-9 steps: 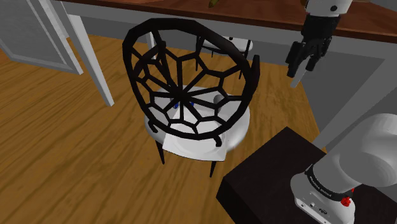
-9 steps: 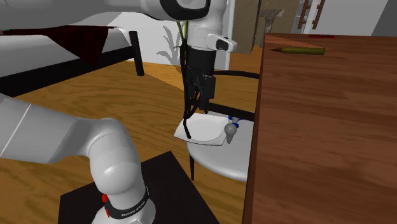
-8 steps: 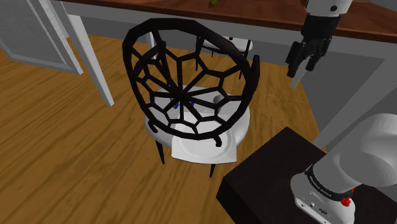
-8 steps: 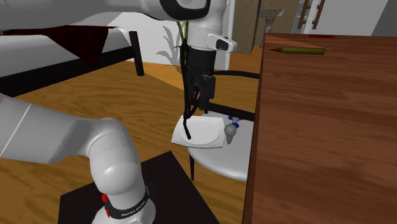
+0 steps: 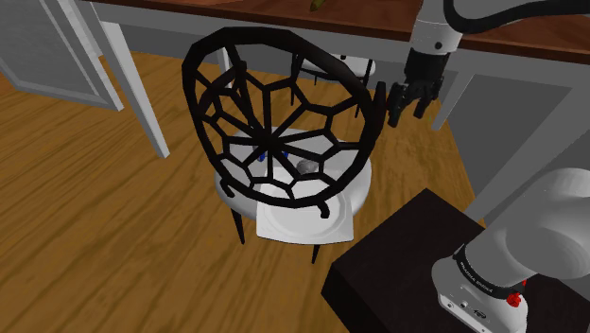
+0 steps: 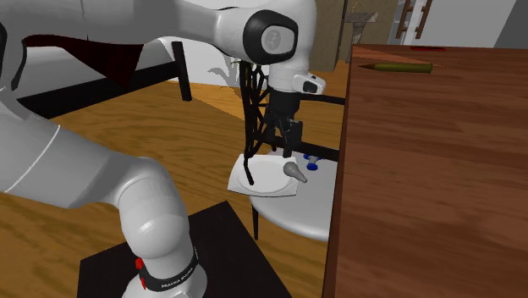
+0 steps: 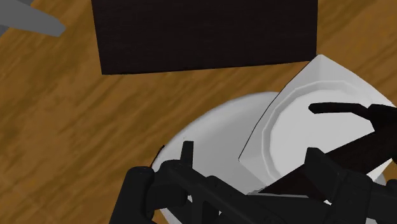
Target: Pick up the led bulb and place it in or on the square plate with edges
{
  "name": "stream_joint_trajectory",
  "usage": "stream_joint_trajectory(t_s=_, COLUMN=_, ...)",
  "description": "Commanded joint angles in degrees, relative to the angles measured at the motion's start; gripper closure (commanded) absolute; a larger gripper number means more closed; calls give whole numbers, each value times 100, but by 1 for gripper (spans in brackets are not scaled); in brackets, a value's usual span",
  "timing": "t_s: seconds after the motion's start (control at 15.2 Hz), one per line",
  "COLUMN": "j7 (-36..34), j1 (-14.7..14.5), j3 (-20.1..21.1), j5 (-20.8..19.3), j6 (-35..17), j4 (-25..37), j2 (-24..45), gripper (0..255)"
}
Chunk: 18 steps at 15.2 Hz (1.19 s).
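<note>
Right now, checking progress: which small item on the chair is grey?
The bulb at the edge of the square plate is grey; the other item beside it is blue.

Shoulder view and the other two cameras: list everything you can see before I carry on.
Black lattice-backed chair with a round white seat: one, on the floor by the table.
White square plate with raised edges: one, on the chair seat.
Grey LED bulb: one, lying at the plate's edge.
Small blue object: one, on the seat beside the plate; too small to identify.
Brown wooden table with pale legs: one, next to the chair.
Long olive-brown object: one, on the tabletop.
Wooden floor: brown, under everything.
Black box stand: one, beside the chair.
White arm: one, rising from the stand.
Black gripper: one, above the seat, clear of the bulb.
</note>
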<state>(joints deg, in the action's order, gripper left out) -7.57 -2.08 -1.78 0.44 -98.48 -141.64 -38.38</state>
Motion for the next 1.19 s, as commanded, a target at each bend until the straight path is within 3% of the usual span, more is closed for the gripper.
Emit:
stream_joint_trajectory(t_s=0.0, j7=1, j1=-45, j3=24, j5=47, j6=-480, j4=-58, j2=336, gripper=0)
stream_joint_trajectory(t_s=0.4, j7=-2, j1=-264, j3=8, j5=139, j6=-1733, j4=26, j2=1455, gripper=0)
stream_joint_trajectory(t_s=0.46, j7=99, j1=-143, j3=-97, j5=-59, j6=21, j4=195, j2=439, gripper=0)
stream_joint_trajectory(t_s=0.53, j7=99, j1=-143, j3=-97, j5=-59, j6=21, j4=195, j2=439, gripper=0)
stream_joint_trajectory(t_s=0.92, j7=2018, j1=-687, j3=-666, j5=56, j6=-1790, j4=-626, j2=843, gripper=0)
stream_joint_trajectory(t_s=1.12, j7=3017, j1=-1159, j3=-1093, j5=202, j6=-2677, j4=-872, j2=1223, gripper=0)
